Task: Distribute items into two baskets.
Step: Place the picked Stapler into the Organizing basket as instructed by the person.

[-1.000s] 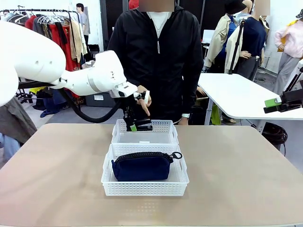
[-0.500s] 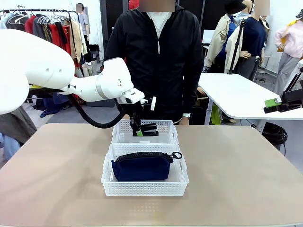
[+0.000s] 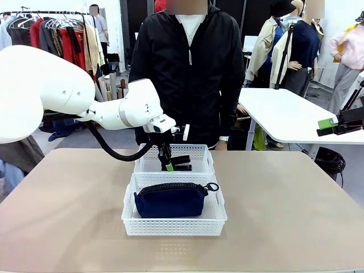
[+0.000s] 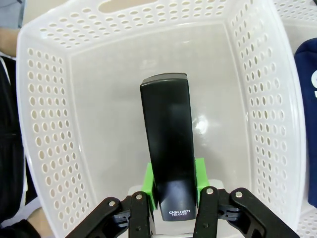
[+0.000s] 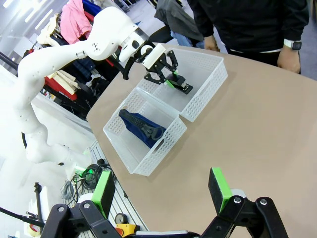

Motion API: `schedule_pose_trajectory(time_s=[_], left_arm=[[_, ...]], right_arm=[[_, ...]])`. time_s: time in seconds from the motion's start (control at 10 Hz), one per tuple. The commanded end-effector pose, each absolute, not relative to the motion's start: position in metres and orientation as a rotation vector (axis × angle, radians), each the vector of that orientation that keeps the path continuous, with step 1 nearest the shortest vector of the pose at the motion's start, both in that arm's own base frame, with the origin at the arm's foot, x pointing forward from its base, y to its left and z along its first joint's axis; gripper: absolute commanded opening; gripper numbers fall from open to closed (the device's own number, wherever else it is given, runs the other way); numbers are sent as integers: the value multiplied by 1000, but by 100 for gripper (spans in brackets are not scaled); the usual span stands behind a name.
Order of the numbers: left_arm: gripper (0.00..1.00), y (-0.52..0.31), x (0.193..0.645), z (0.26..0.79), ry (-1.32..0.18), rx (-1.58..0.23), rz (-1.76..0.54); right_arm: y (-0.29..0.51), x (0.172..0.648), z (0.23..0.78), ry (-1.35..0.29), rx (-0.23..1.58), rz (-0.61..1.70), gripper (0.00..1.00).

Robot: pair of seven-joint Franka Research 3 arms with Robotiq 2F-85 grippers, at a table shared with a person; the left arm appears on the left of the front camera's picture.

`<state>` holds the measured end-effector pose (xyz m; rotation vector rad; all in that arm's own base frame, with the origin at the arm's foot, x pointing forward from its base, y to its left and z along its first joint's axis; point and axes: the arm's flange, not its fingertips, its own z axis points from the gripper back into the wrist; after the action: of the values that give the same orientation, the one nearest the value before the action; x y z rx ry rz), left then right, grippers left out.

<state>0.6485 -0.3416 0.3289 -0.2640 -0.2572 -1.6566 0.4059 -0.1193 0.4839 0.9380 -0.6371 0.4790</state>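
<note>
My left gripper (image 3: 169,166) is shut on the small black stapler (image 3: 181,164) and holds it down inside the far white basket (image 3: 202,152). In the left wrist view the stapler (image 4: 168,144) stands between the green pads (image 4: 148,183) above the basket's bare floor (image 4: 109,114). The navy pouch (image 3: 170,199) with its black zipper and ring pull lies in the near, larger basket (image 3: 170,227). The right wrist view shows both baskets, the far one (image 5: 208,74) and the near one (image 5: 143,153), the pouch (image 5: 141,127) and the stapler (image 5: 179,84). My right gripper (image 5: 163,191) hangs open, high off the table's right side.
A person in a black jacket (image 3: 190,62) stands right behind the far basket, hands low by the table edge. The tan table (image 3: 284,216) is bare to the left and right of the baskets. A white table (image 3: 284,114) stands at the back right.
My left gripper has carried the stapler to the right and down, from above the far basket into its middle. The person's hand by the gripper has drawn back.
</note>
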Motion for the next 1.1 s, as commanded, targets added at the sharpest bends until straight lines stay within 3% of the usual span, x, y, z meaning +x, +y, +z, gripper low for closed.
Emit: schedule_pose_trajectory(time_s=[0.0,0.1,0.2,0.6,1.0], left_arm=[[11,-344,652,329,-253,-244,-1647],[11,-344,653,328,-250,-247,-1644],[18,-345,653,328,-245,-261,-1635],[97,-343,651,332,-258,-265,-1632],[100,-324,646,376,-316,-245,-1609]], right_arm=[[-119,404,484,-639,940,479,100],[-119,404,484,-639,940,479,100],[-119,404,484,-639,940,479,100],[-119,404,484,-639,940,479,100],[-119,404,484,-639,940,479,100]])
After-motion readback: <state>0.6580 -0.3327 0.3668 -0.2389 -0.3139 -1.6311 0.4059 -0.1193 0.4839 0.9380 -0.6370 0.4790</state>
